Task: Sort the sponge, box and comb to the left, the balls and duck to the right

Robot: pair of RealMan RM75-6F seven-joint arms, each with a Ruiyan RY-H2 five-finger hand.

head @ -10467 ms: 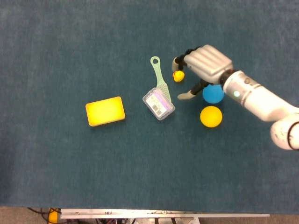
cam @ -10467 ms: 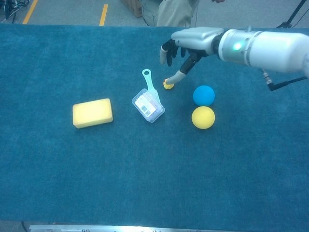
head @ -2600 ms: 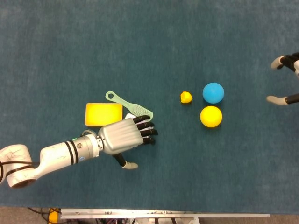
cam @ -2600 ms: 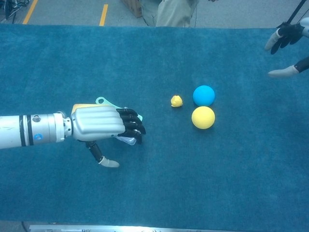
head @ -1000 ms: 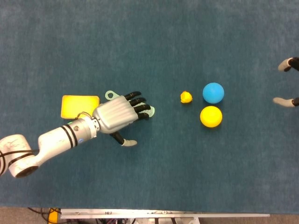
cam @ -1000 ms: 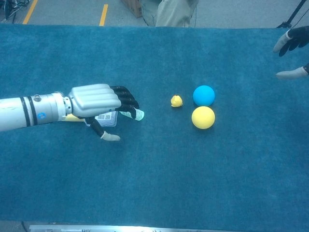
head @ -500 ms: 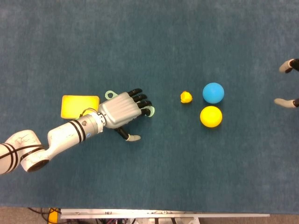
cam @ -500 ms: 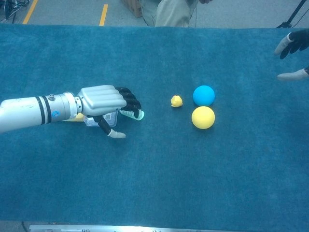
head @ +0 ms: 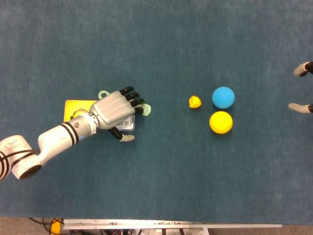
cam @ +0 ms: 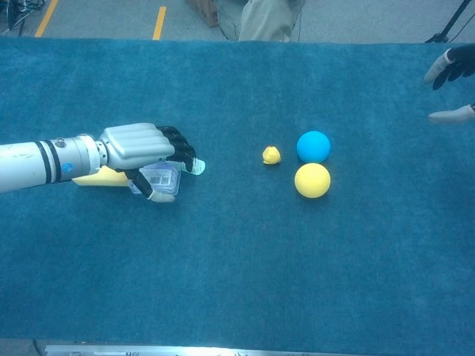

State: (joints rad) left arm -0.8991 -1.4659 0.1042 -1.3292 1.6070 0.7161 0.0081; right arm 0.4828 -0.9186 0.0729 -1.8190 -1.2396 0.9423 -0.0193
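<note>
My left hand (head: pixel 115 108) lies palm-down over the green comb (head: pixel 145 109) and the clear box (head: pixel 127 123), fingers stretched out across them and the thumb beside the box. Only the comb's ring (head: pixel 103 94) and tip show. The yellow sponge (head: pixel 73 106) sits just left of the hand, partly covered by the wrist. In the chest view the left hand (cam: pixel 141 148) covers the box (cam: pixel 162 178) next to the sponge (cam: pixel 100 176). The small duck (head: pixel 194 102), blue ball (head: pixel 223 97) and yellow ball (head: pixel 220 122) lie together on the right. My right hand (head: pixel 302 69) hangs open at the far right edge.
The blue carpeted table (head: pixel 156 186) spreads wide around the objects. Its front edge has a metal rail (head: pixel 171 226). A person's legs (cam: pixel 260 18) stand beyond the far edge in the chest view.
The left hand has slid left toward the sponge, taking the comb along under it. The balls have stayed put.
</note>
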